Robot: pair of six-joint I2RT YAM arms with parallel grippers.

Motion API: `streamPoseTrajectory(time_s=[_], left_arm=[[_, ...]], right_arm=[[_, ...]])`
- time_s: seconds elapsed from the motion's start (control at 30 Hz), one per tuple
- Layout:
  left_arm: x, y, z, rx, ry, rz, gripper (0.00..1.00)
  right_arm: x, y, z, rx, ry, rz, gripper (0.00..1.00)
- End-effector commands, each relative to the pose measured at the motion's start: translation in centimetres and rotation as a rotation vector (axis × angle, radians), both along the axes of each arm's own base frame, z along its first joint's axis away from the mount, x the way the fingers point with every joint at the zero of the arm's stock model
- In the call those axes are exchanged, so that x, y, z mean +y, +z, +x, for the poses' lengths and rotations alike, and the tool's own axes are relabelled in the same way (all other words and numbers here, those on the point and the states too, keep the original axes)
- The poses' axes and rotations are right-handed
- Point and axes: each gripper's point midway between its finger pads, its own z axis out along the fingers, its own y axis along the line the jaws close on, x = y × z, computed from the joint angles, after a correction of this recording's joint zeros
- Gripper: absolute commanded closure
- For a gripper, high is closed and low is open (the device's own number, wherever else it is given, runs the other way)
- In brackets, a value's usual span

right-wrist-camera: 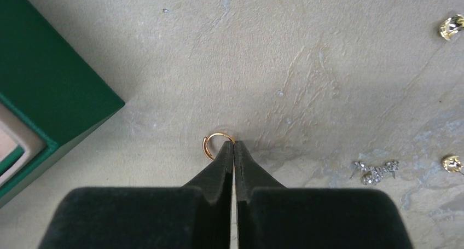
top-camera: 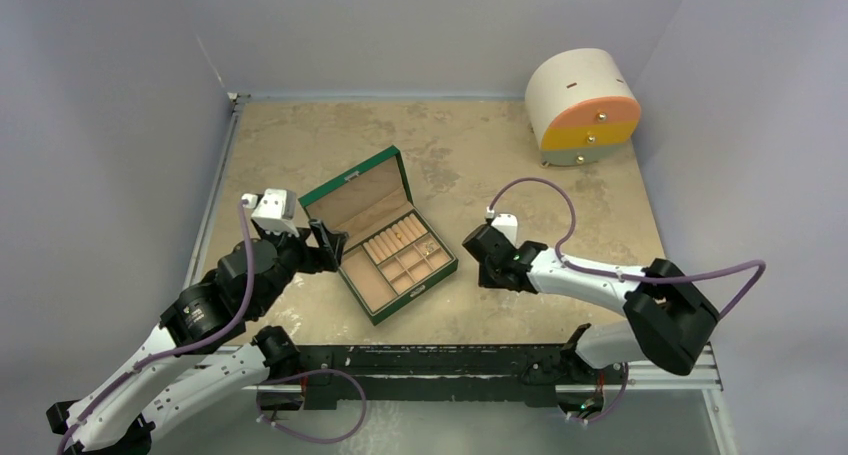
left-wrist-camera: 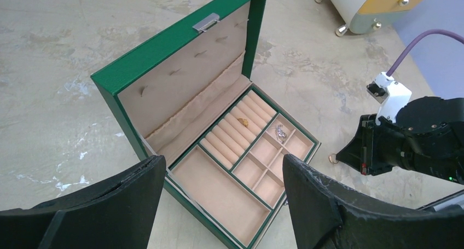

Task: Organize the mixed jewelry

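Note:
The mixed jewelry lies partly on the table and partly in the green box (top-camera: 352,187). A thin gold ring (right-wrist-camera: 210,142) rests on the table just right of the box, and my right gripper (right-wrist-camera: 233,144) is shut with the ring's right side pinched between its tips. Further right lie a sparkly silver earring (right-wrist-camera: 376,171) and two small gold pieces (right-wrist-camera: 452,162) (right-wrist-camera: 452,25). Inside the box, a gold piece (left-wrist-camera: 243,121) sits on the ring rolls and a silver piece (left-wrist-camera: 280,132) in a small compartment. My left gripper (left-wrist-camera: 223,161) hovers open by the box's left side, holding nothing.
The box stands open with its lid (left-wrist-camera: 180,35) raised toward the far left. A round white-and-orange drawer cabinet (top-camera: 583,105) stands at the back right. Grey walls close in the table on the left, back and right.

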Motion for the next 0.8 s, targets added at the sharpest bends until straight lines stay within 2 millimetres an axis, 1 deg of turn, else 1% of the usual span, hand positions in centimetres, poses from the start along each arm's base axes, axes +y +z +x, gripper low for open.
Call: streamPoseTrajectory(time_s=[0.0, 0.2, 0.3, 0.37, 0.5, 0.67, 0.77], left_arm=[[-0.9, 1.6, 0.1, -0.027, -0.032, -0.041, 0.22], [-2.6, 2.8, -0.6, 0.009, -0.105, -0.108, 0.22], [-3.5, 3.0, -1.1, 0.037, -0.14, -0.146, 0.22], [-4.4, 3.2, -1.4, 0.055, -0.175, -0.175, 0.22], [-5.9, 3.4, -2.0, 0.081, -0.234, -0.249, 0.22], [-7.9, 2.6, -2.4, 0.131, -0.287, -0.322, 0.22], [-9.0, 2.4, -2.5, 0.15, -0.308, -0.396, 0.24]], right_arm=[[0.4, 2.9, 0.9, -0.072, 0.01, 0.028, 1.0], [1.0, 6.0, 1.4, -0.145, 0.068, 0.075, 1.0], [2.1, 8.3, 1.8, -0.193, 0.129, 0.113, 1.0], [2.8, 10.2, 2.0, -0.229, 0.157, 0.133, 1.0], [5.0, 14.1, 2.3, -0.306, 0.224, 0.194, 1.0], [8.6, 18.3, 1.9, -0.379, 0.326, 0.304, 1.0], [10.7, 20.0, 1.4, -0.405, 0.378, 0.34, 1.0]])
